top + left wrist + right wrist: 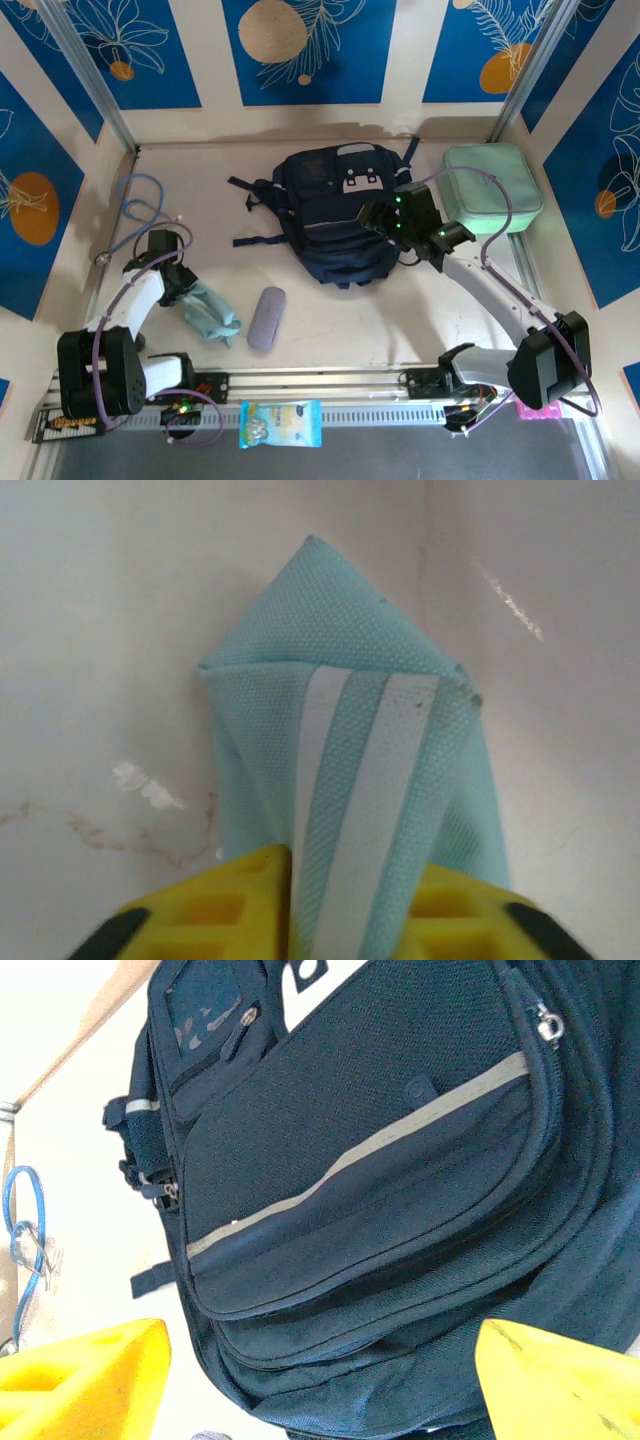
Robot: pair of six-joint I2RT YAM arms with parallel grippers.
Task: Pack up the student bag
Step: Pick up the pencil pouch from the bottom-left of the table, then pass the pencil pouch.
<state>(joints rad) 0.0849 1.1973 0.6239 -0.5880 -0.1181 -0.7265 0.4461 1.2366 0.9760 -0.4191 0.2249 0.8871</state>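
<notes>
Top view, we are counting: one student bag (pixel 335 215), one mint case (pixel 492 185), one teal fabric piece (pixel 212 312), one grey oblong case (pixel 266 317), one snack packet (pixel 280 423) and one blue cable (pixel 135 205).

- The student bag is lying flat at 12 o'clock from the centre of the tabletop (pixel 350 335), front pockets up. Its black straps are trailing toward 9 o'clock.
- The mint case is sitting at 2 o'clock by the far right corner, apart from the bag.
- The grey oblong case is lying at 7 o'clock, just beside the teal fabric at 8 o'clock.
- The packet is lying at 6 o'clock, at the near edge by the rail.
- The cable is looping at 10 o'clock.

Left end effector (pixel 185 290): in the wrist view we are seeing it (pixel 345 910) clamped on the white-striped teal fabric, which is pinched between the yellow fingers (pixel 200 920).

Right end effector (pixel 385 222): it is hovering at the bag's 3 o'clock edge. In the wrist view it (pixel 320 1380) is spread wide and gripping nothing, with the bag's lower pocket beneath.

Open room: we are seeing bare surface from 4 to 6 o'clock, between the bag and the near rail.
</notes>
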